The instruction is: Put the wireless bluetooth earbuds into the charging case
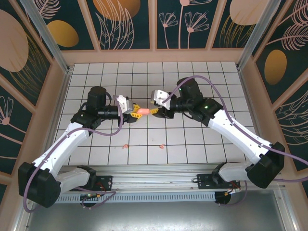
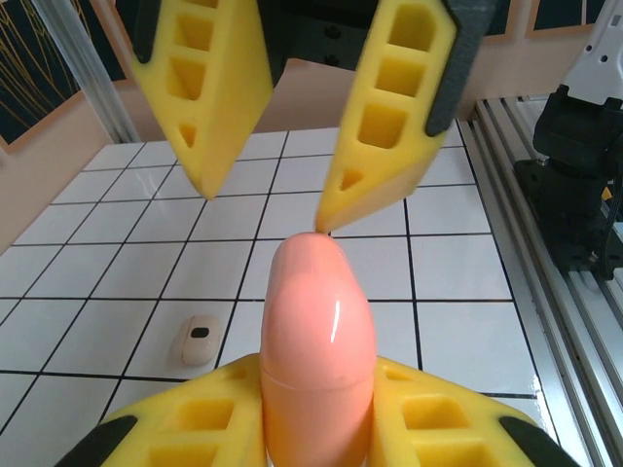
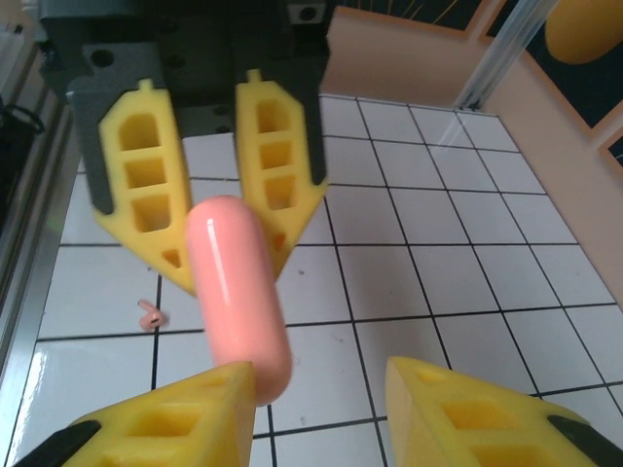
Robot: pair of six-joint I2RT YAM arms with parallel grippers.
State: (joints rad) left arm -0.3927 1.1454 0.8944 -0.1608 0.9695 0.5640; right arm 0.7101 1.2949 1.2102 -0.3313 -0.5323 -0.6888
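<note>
The left tool (image 1: 135, 110) clamps one end of the glossy pink capsule-shaped plastic charging case (image 1: 143, 111), holding it above the white tiled tabletop (image 1: 192, 77), likely so the right tool (image 1: 154, 110), jaws parted at its three o'clock, can open it; tiny pink-peach earbuds (image 1: 126, 145) lie toward six o'clock.

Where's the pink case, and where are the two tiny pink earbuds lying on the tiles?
pink case (image 1: 143, 111): top view, middle of its body.
left-hand earbud (image 1: 126, 145): top view, its centre.
right-hand earbud (image 1: 161, 146): top view, its centre.
</note>
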